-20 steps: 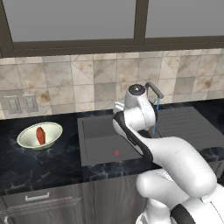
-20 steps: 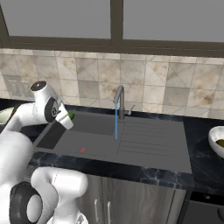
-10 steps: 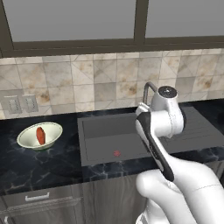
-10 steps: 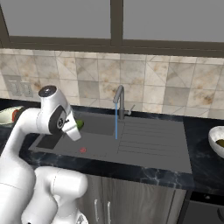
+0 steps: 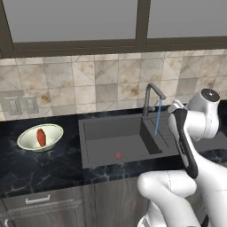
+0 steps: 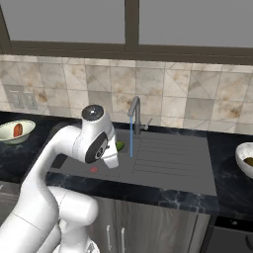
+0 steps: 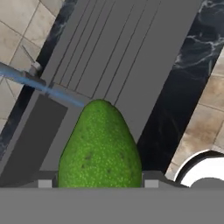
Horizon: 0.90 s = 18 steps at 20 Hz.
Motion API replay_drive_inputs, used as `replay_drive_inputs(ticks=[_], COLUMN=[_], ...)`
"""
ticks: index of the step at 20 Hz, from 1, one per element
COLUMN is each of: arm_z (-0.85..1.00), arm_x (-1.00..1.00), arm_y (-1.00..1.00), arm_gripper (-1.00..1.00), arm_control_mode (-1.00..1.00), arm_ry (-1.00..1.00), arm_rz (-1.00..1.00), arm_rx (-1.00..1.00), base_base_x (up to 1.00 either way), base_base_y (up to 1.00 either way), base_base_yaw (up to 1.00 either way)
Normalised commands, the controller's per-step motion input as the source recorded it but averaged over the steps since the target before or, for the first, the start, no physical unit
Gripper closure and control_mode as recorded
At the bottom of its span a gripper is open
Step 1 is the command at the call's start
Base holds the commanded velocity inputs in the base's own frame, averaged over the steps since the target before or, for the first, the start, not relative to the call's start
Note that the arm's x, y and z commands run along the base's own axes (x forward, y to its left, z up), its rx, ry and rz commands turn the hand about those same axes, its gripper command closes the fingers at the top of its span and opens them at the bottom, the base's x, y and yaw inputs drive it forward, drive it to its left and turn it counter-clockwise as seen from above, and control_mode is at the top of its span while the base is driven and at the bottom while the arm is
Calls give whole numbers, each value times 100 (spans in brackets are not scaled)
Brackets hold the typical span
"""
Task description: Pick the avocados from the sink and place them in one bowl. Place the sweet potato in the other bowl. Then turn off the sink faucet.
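Hand (image 7: pixel 99 183) over sink (image 7: pixel 109 57), gripping green avocado (image 7: pixel 100 146)

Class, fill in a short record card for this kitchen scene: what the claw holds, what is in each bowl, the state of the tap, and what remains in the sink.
claw: shut on the green avocado
left bowl: holds the sweet potato
right bowl: holds a dark olive item, too small to name
faucet: water stream running
sink: basin shows a red spot; no produce seen
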Motion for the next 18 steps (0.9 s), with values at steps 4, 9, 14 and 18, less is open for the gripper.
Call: replay_drive_inputs(ticks=[4,9,14,18], arm_z=[19,18,19,9], arm_x=[0,0,10,20], arm_y=[-100,-100,-100,-100], arm_gripper=[100,100,100,100], arm_control_mode=[-100,-100,-100,-100], arm_ry=[0,1,2,3], arm_rz=[-25,-28,-29,-22], arm_rx=[11,11,9,10], base_base_x=[0,0,0,0], base_base_y=[0,0,0,0], base_base_yaw=[0,0,0,0])
